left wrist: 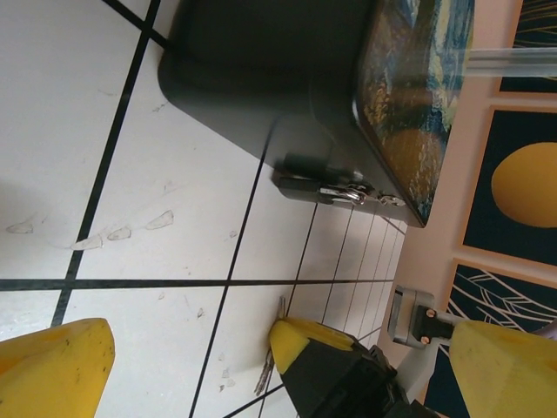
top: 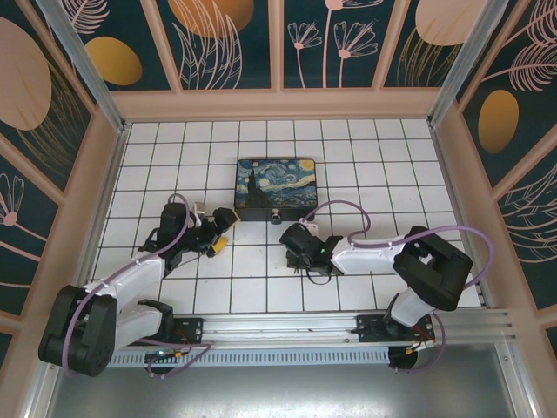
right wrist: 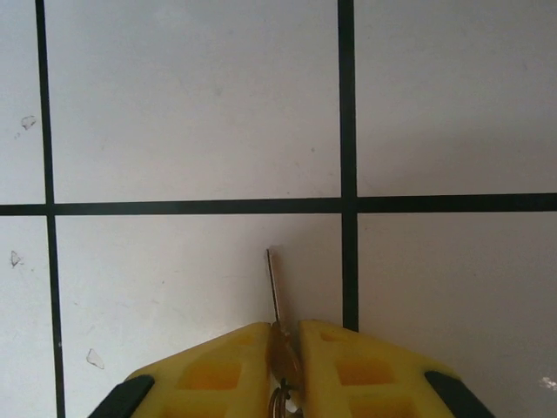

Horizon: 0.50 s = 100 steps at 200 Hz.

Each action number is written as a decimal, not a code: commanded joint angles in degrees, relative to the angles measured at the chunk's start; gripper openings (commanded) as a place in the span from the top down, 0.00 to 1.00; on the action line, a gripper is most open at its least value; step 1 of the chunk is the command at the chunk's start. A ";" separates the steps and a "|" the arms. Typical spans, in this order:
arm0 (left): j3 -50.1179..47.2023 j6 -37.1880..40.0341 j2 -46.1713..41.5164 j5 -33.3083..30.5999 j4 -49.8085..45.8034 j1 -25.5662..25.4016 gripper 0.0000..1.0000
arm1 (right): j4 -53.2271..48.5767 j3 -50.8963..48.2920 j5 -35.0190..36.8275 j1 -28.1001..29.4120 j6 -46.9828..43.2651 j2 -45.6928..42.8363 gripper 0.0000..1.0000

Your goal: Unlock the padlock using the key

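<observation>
White-tiled table. Right wrist close-up: right fingers pinch key. Left wrist: left fingers spread wide, padlock just right of centre.

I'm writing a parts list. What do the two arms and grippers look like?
The left arm and right arm have black joints and white links, each with a looping purple cable. The left gripper and right gripper have yellow fingers on black bodies.
</observation>
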 commanded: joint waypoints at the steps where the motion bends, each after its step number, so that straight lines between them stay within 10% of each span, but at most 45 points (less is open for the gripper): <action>1: 2.07 2.13 -0.80 -0.69 -2.13 0.47 0.02 | 2.46 -4.89 -9.93 1.93 2.04 8.07 0.85; 100: 14.03 15.09 2.34 1.51 -11.36 0.51 0.02 | 5.09 -4.22 -8.08 1.80 -8.16 0.40 1.00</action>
